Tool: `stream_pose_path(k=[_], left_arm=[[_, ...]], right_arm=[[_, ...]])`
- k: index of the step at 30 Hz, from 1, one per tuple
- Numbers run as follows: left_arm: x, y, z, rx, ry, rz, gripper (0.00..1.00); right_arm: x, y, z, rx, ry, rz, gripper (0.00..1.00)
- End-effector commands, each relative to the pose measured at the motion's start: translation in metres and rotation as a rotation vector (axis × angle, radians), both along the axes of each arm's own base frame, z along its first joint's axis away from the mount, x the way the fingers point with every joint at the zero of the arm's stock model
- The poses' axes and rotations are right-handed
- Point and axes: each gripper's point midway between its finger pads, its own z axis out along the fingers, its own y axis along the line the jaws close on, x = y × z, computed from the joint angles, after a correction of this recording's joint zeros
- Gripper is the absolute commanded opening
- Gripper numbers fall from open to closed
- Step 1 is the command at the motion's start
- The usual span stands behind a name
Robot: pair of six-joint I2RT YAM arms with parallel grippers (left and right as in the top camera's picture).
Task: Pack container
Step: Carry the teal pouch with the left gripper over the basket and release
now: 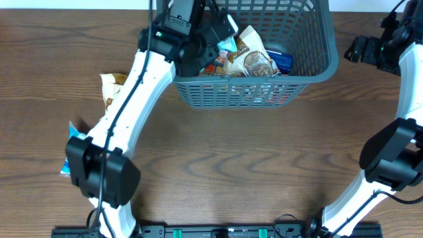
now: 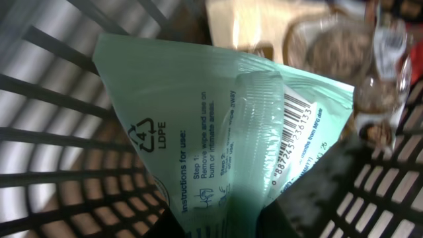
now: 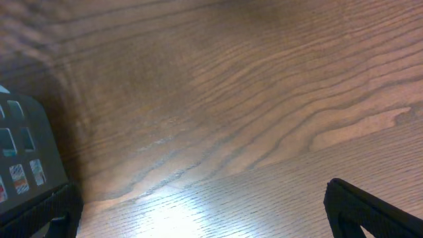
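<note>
Several snack packets lie in the large rectangular grey-blue plastic basket with slotted walls (image 1: 291, 92), which stands at the far middle of the brown wood-grain counter (image 1: 218, 165). Among them are a brown-and-white packet (image 1: 251, 56) and a dark blue one (image 1: 281, 61).

The left pincer (image 1: 208, 53) hangs inside the basket's left end, clenched on a mint-green plastic wipes sachet (image 2: 198, 119). The step in hand looks like the drop-off, so the next move calls for letting the jaws go so the sachet falls among the others, then lifting clear of the rim.

Its back reads "LDPE" under a recycling triangle marked 4, then "Instructions for use:" and "Step 1: Remove wipe", beside a barcode.

Out on the counter to the left wait a crumpled tan packet (image 1: 112, 86) and a blue packet (image 1: 71, 155). The right pincer (image 1: 350, 49) rests released, just right of the basket, holding nothing.
</note>
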Motion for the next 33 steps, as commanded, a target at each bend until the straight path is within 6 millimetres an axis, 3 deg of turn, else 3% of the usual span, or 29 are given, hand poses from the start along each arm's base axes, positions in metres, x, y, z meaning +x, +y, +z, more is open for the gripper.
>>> stream_pose_path(k=[1, 5, 11, 13, 15, 18, 26, 33], left_arm=[[0.001, -0.002, -0.013, 0.019, 0.031, -0.028, 0.06], [-0.002, -0.001, -0.033, 0.042, 0.088, -0.028, 0.05], [-0.002, 0.000, -0.033, 0.043, 0.088, -0.027, 0.10], [-0.002, 0.000, -0.033, 0.043, 0.089, -0.027, 0.54], [-0.002, 0.000, -0.032, 0.043, 0.087, -0.027, 0.61], [-0.001, 0.001, -0.028, 0.047, 0.073, -0.020, 0.84], [0.015, 0.008, 0.004, 0.057, -0.067, 0.015, 0.91], [0.024, 0.005, 0.055, -0.009, -0.223, 0.026, 0.94]], right_arm=[[-0.002, -0.003, 0.004, -0.003, -0.009, 0.005, 0.99], [-0.002, -0.003, 0.004, -0.003, -0.009, 0.005, 0.99], [-0.002, -0.003, 0.004, -0.003, -0.008, 0.005, 0.99], [-0.002, -0.003, 0.004, -0.002, -0.007, 0.005, 0.99], [-0.003, -0.003, 0.003, -0.001, -0.004, 0.005, 0.99], [-0.004, -0.002, 0.003, -0.002, 0.003, 0.012, 0.99], [-0.005, -0.002, 0.002, -0.003, 0.007, 0.019, 0.99], [-0.005, -0.002, 0.002, -0.008, 0.008, 0.029, 0.99]])
